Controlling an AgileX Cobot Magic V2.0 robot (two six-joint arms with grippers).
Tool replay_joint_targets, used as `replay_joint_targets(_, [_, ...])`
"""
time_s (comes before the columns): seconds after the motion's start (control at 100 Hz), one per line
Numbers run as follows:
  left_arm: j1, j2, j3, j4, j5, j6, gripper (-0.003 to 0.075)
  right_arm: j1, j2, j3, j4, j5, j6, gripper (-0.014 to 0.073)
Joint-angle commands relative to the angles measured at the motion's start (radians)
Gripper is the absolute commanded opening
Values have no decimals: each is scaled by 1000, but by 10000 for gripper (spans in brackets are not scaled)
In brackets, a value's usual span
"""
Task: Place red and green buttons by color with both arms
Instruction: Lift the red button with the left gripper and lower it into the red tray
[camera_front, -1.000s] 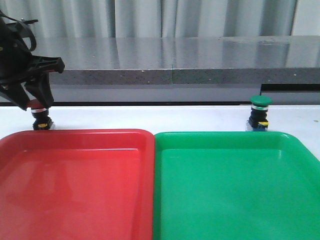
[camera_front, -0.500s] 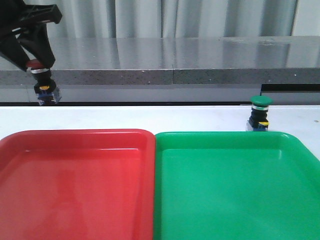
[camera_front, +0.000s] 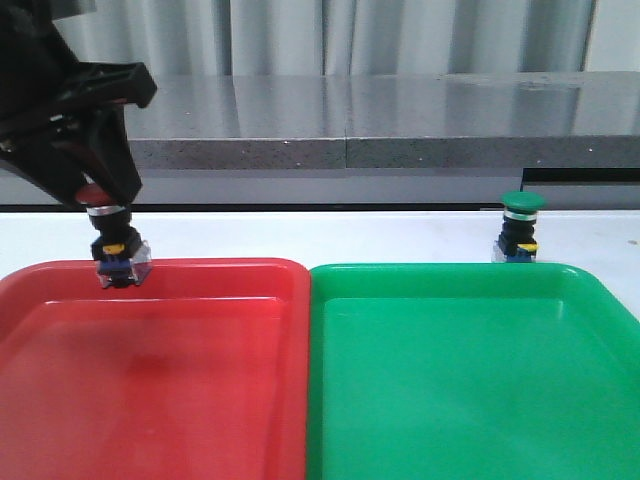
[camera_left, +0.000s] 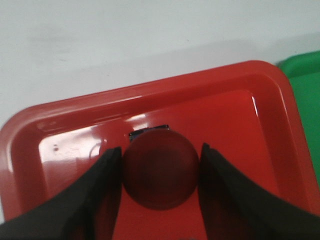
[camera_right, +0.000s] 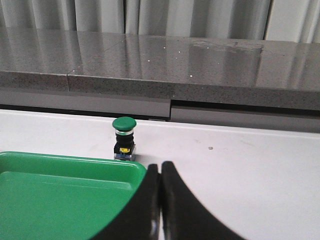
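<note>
Left hand clamped on red button above red tray; right hand closed, empty; no legible writing.

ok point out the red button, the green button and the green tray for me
red button (camera_left: 160, 172), left wrist view, on its round dark red cap
green button (camera_front: 521, 202), front view, on its green cap
green tray (camera_front: 450, 271), front view, on its far rim

2 buttons: 1 red btn, 1 green btn, 2 trays: 1 red tray, 1 green tray
</note>
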Motion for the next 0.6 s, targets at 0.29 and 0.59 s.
replay_joint_targets(0.29, [-46,-18,41,-22,-162,-56,188,-4,-20,-14,-6,-87,0,-109])
replay_joint_targets(0.59, [-46,63,41,-22,-168,-56,190,-4,-20,-14,-6,-87,0,-109])
